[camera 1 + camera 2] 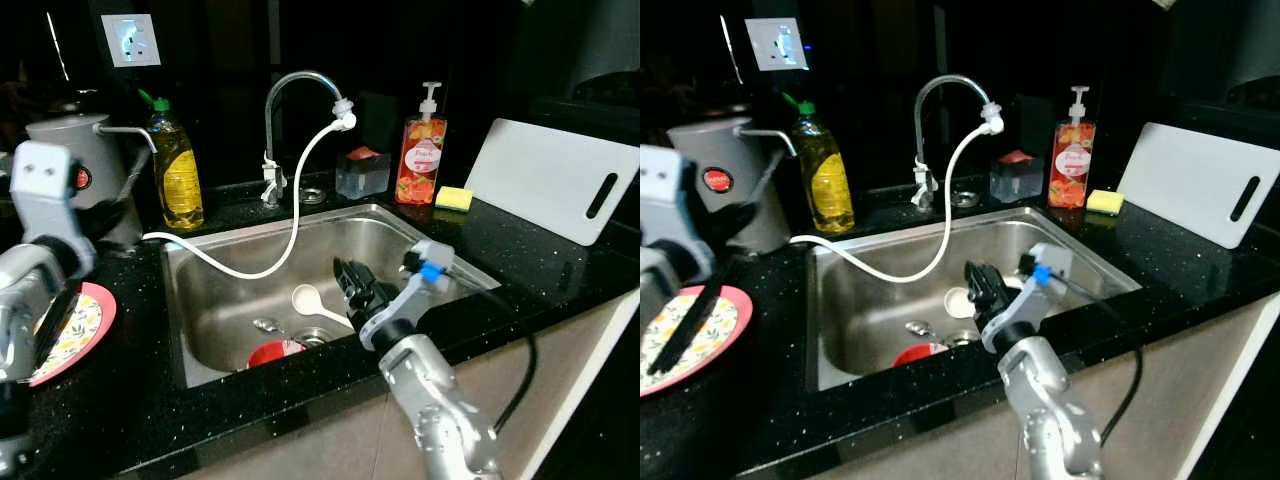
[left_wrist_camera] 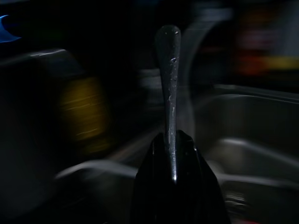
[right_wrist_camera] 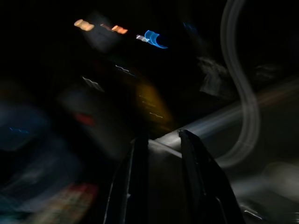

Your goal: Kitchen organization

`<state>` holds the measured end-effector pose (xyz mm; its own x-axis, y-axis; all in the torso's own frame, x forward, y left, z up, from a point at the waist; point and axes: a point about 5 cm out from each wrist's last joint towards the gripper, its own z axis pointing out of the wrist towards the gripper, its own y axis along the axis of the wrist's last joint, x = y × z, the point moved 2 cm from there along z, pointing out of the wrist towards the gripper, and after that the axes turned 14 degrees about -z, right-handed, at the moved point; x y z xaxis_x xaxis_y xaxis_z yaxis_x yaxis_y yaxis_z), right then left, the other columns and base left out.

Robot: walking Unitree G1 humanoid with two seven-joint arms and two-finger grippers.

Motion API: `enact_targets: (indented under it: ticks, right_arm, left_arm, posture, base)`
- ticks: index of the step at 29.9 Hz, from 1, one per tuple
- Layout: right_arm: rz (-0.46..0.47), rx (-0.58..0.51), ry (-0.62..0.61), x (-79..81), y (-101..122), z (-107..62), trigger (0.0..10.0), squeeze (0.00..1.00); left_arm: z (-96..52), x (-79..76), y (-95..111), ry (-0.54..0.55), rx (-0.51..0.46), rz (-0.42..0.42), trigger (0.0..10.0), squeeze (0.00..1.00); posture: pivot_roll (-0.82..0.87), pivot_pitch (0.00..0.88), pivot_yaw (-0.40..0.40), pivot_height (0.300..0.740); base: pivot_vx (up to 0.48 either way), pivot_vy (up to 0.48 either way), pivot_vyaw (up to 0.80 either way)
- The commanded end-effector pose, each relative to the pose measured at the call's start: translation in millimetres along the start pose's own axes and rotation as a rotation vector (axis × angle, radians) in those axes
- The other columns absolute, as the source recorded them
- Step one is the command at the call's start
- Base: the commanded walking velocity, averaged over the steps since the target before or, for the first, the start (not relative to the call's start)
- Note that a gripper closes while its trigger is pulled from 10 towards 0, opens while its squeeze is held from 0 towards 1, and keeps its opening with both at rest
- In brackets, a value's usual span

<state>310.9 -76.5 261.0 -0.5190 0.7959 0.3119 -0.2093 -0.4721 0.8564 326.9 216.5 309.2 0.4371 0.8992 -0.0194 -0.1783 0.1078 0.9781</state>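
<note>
Sink (image 1: 455, 258): right claw (image 1: 348, 276) parted inside; left claw (image 2: 170, 140) pinching handle (image 2: 168, 70) (labels unreadable).

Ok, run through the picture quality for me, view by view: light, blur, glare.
Left and right eye views: sharp except for the motion-blurred left arm, a dark room with the sink and white cutting board brightly lit, glare on the steel basin wall. Left wrist view: very dim, background smeared; the left gripper and the slim utensil it holds stay fairly crisp. Right wrist view: dark, heavy motion streaks; right gripper fingers apart.

Two black fingers (image 3: 198, 172) slightly apart, blurred white hose (image 3: 243, 93), dark surroundings
</note>
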Motion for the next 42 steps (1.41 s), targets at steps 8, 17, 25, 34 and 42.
enact_targets:
  ticks: [8,17,25,34,42]
  right_arm:
    - [0.259,-0.02,0.279,43.1,18.8,0.6,10.0,0.0]
    - [0.317,-0.032,0.283,40.6,26.4,0.9,10.0,0.0]
    - [0.389,-0.062,0.223,23.7,33.5,1.9,10.0,0.0]
    - [0.396,-0.065,0.191,16.3,35.3,1.6,10.0,0.0]
    - [0.407,-0.065,0.181,13.5,35.4,1.7,0.0,0.0]
  left_arm:
    - [14.6,-76.5,-9.8,-0.372,0.02,0.028,10.0,0.0]
    - [3.7,-95.3,-11.8,-0.504,0.048,0.03,10.0,0.0]
    - [-2.4,-102.6,-11.0,-0.566,0.053,0.036,10.0,0.0]
    - [-4.7,-103.6,-15.8,-0.59,0.081,0.043,10.0,0.0]
    - [-5.3,-104.5,-17.1,-0.6,0.089,0.042,10.0,0.0]
  posture:
    - [-0.07,0.0,0.045,0.74]
    - [-0.07,0.0,0.036,0.74]
    - [-0.07,0.0,0.039,0.74]
    - [-0.07,0.0,0.045,0.74]
    - [-0.07,0.0,0.045,0.74]
  base:
    - [0.0,0.0,0.0]
    - [0.0,0.0,0.0]
    - [0.0,0.0,0.0]
    - [0.0,0.0,0.0]
    - [0.0,0.0,0.0]
